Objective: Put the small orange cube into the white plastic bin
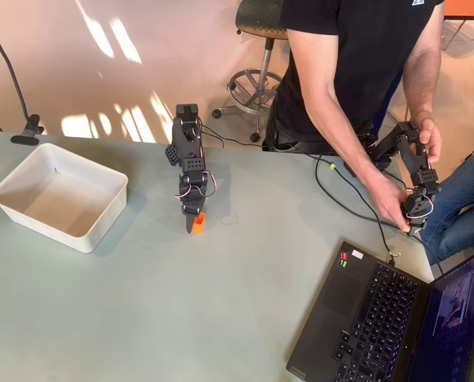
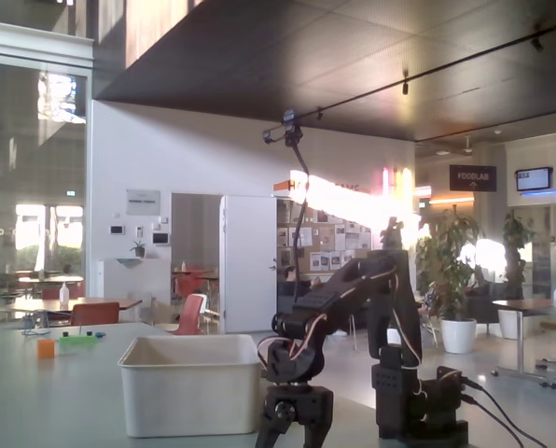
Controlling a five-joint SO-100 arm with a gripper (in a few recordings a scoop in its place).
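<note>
Near the table's middle in the overhead view, the small orange cube [image 1: 199, 222] sits on the pale surface, right at the tip of the gripper [image 1: 194, 222]. Dark fingers are down around or against it; you can't tell from above whether they have closed on it or only bracket it, so finger state is unclear. In the fixed view the gripper [image 2: 291, 427] points down at the picture's bottom edge, tips cut off, no help there.

The white plastic bin [image 1: 10, 184] is well to the left of the cube in the overhead view, apart from the arm, nothing inside that shows. In the fixed view the bin [image 2: 189, 397] stands just left of the arm. A separate orange block [image 2: 45, 348] sits far back on the table in that view; whether it matters, can't say.

Handling guess: cube looks like hard plastic, light, stiff, smooth-sided, so likely to slip or pop out if pinched off-centre. You should take it across two opposite flat faces, low and centred, fingers square to it. Bin is wide and shallow, so the drop should be forgiving.

A laptop [image 1: 380, 318] lies at the lower right, clear of the path.
</note>
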